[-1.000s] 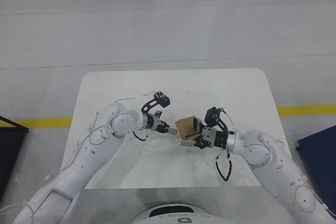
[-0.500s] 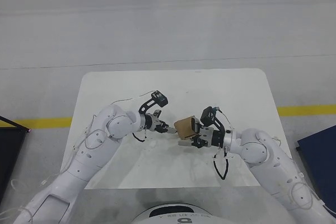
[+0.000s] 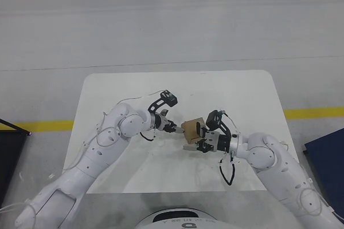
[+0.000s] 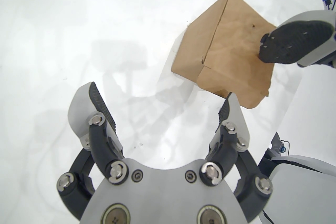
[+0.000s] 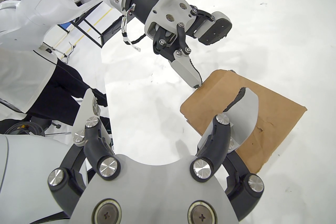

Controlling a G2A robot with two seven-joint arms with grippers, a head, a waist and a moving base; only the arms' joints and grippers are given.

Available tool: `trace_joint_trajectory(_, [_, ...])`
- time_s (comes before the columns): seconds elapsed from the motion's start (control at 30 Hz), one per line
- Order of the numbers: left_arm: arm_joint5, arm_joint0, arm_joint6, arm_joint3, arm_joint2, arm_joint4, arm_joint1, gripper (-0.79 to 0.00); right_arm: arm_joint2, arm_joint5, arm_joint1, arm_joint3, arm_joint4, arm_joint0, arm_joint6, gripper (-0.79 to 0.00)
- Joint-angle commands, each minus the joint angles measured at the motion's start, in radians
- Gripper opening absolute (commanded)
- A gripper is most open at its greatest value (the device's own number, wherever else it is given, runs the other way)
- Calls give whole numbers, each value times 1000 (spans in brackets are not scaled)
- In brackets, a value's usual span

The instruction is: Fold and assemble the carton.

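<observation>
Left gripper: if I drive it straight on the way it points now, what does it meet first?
The carton. One finger of the open left gripper sits at its near flap, seemingly touching, so it would likely push cardboard first; the other finger heads over table.

arms (image 3: 112, 146): glossy white rounded shells
cables (image 5: 132, 41): thin, black, behind each wrist
left gripper (image 4: 161, 96): grey palm plate, silver screws, black linkages
fingers (image 4: 78, 104): pale grey, black ribbed pads
right gripper (image 5: 168, 96): same build, cross-head screws

Carton (image 4: 225, 51) at tip of parted jaws
</observation>
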State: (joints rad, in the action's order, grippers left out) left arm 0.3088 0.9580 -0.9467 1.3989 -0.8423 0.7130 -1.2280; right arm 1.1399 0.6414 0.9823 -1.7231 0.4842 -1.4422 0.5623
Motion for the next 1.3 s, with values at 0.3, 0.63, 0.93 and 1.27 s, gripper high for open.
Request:
trace_joint_trajectory(0.3, [-15, -38, 11, -49, 35, -9, -17, 0, 33, 36, -6, -1, -54, 5, -9, 0])
trace_joint_trajectory(0.63, [-18, -72, 16, -76, 55, -16, -30, 0, 143, -196, -9, 23, -1, -39, -186, 0])
trace_joint_trajectory(0.93, [-15, -89, 18, -96, 71, -16, -39, 0, 104, -309, -7, 7, 150, -60, -106, 0])
trace_joint_trajectory(1.27, [-17, -76, 32, -103, 58, -12, -36, 0, 81, -346, -2, 39, 155, -37, -16, -317])
